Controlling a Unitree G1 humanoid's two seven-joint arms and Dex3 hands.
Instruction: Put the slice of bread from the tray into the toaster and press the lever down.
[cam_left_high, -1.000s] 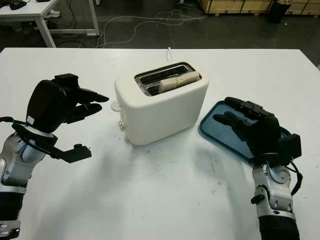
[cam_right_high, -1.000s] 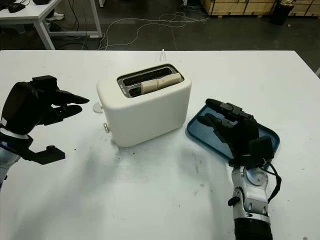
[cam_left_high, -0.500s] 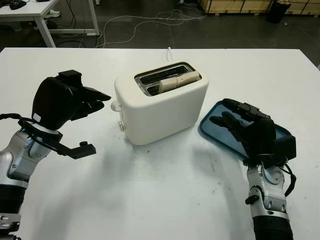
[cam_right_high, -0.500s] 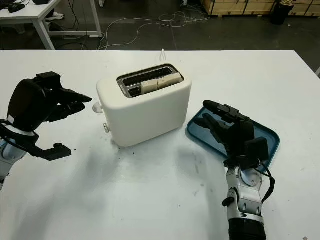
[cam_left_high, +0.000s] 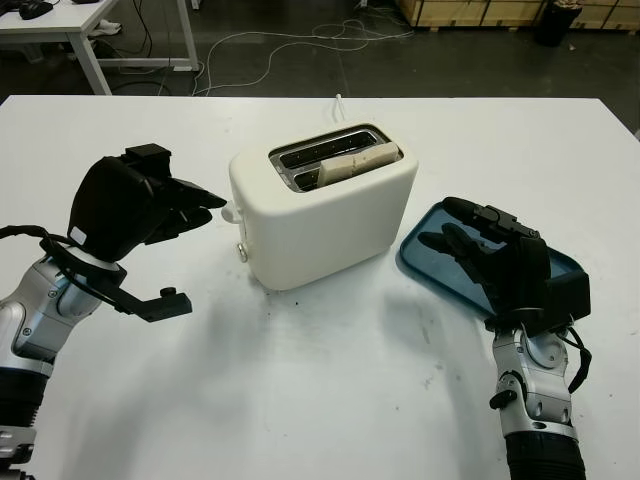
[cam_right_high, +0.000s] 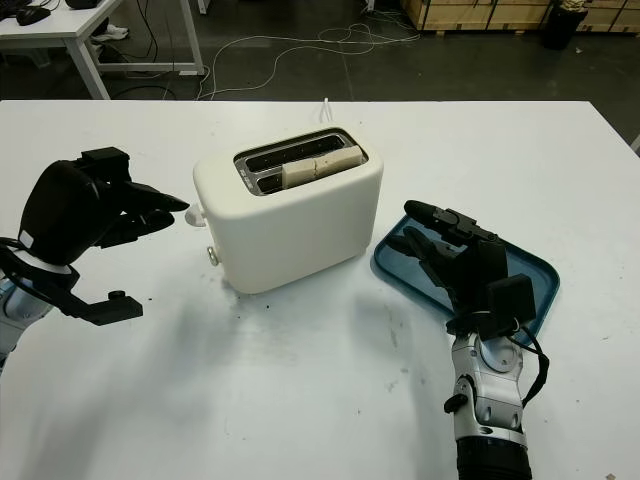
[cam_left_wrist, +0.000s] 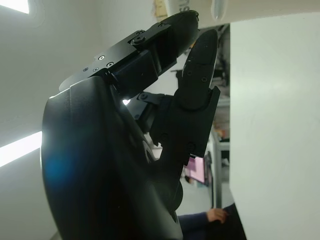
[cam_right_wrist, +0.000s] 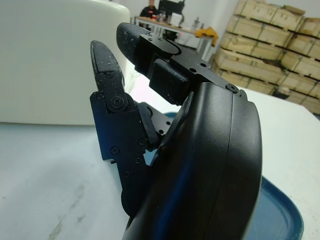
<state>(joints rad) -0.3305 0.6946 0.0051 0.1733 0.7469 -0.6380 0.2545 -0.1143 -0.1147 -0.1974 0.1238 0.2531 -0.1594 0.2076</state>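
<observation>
while bread (cam_left_high: 352, 162) sits in the toaster (cam_left_high: 322, 210), cables (cam_left_high: 290, 45) cross the floor.

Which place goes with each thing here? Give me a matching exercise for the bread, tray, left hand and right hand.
Things:
1. bread
2. tray
3. left hand
4. right hand

Places:
A. over the tray
B. on the table, to the right of the toaster
C. in the toaster's slot
D. by the toaster's lever

Pairs: 1-C, 2-B, 3-D, 4-A
</observation>
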